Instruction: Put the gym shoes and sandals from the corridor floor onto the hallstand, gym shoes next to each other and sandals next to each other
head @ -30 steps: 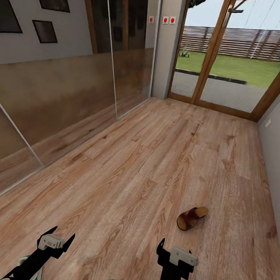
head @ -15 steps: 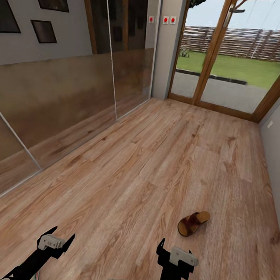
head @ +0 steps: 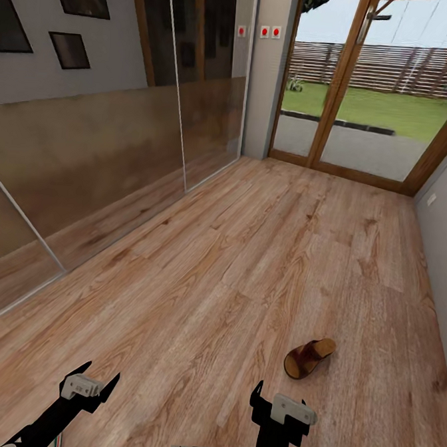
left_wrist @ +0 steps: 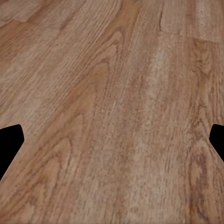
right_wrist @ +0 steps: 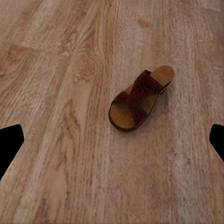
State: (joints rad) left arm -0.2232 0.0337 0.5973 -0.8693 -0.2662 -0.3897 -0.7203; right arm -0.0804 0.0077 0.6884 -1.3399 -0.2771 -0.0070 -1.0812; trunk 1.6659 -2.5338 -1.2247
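- One brown sandal lies on the corridor floor, ahead and to the right of the right gripper, apart from it.
- Right gripper: fingers spread apart, empty.
- Left gripper: fingers spread apart, empty, over bare planks.

Even, soft daylight fills the corridor, brightest at the glass door in the upper right of the head view. The corridor floor shows no glare and almost no cast shadows. The mirrored wall panels at left carry hazy reflections. Straight lines lean outward toward the frame edges. Both wrist views are mildly soft.
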